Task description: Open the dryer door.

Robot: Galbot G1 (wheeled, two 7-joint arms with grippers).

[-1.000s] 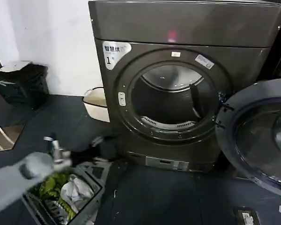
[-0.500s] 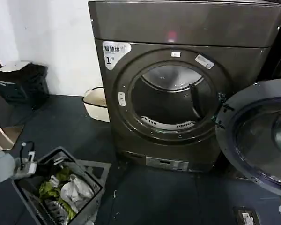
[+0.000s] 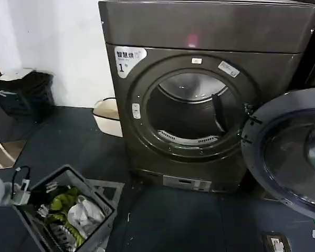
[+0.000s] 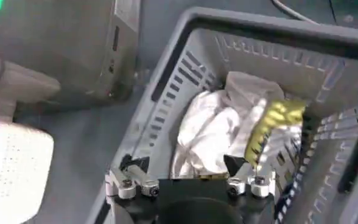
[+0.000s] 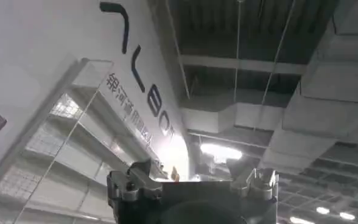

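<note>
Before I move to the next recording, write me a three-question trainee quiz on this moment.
1. True or false: the big dark bronze-grey dryer has its chrome-rimmed round dryer door shut.
2. On which side of the opening does the door hang: the robot's left or right?
3. What lies in the grey slatted laundry basket under the left gripper: A) shoes B) white and yellow-green cloths C) bottles

Key: 1 false; 2 right; 3 B
</note>
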